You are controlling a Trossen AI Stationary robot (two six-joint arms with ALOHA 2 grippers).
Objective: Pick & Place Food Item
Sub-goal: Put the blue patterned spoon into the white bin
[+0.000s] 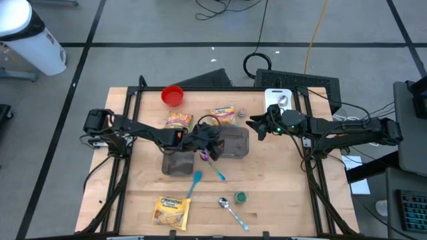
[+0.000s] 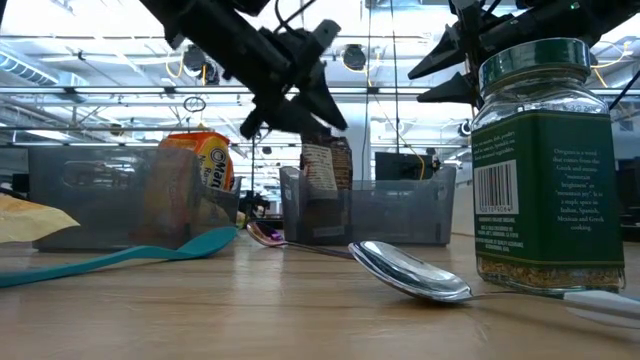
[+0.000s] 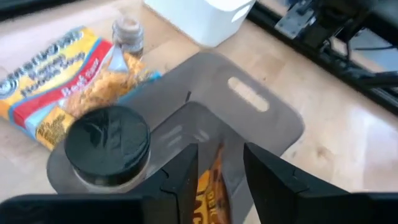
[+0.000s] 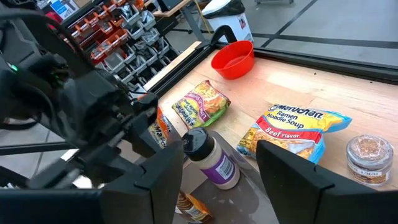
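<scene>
My left gripper (image 3: 221,152) hangs open over the grey bin (image 3: 249,93) at the table's middle. An orange-brown snack packet (image 3: 208,190) shows in the gap between its fingers, down inside the bin. In the low view that packet (image 2: 325,165) stands on end in the bin, just under the fingertips (image 2: 330,118). A black-lidded bottle (image 3: 107,146) stands in the same bin beside it. My right gripper (image 1: 257,125) hovers open and empty above the bin's far right corner.
A second grey bin (image 1: 179,163) sits nearer the left. Around the bins lie a ramen packet (image 1: 223,113), a snack packet (image 1: 179,121), a red bowl (image 1: 172,95), a yellow packet (image 1: 171,210), a teal spoon (image 1: 193,183), a metal spoon (image 1: 230,210) and a green-lidded jar (image 1: 240,197).
</scene>
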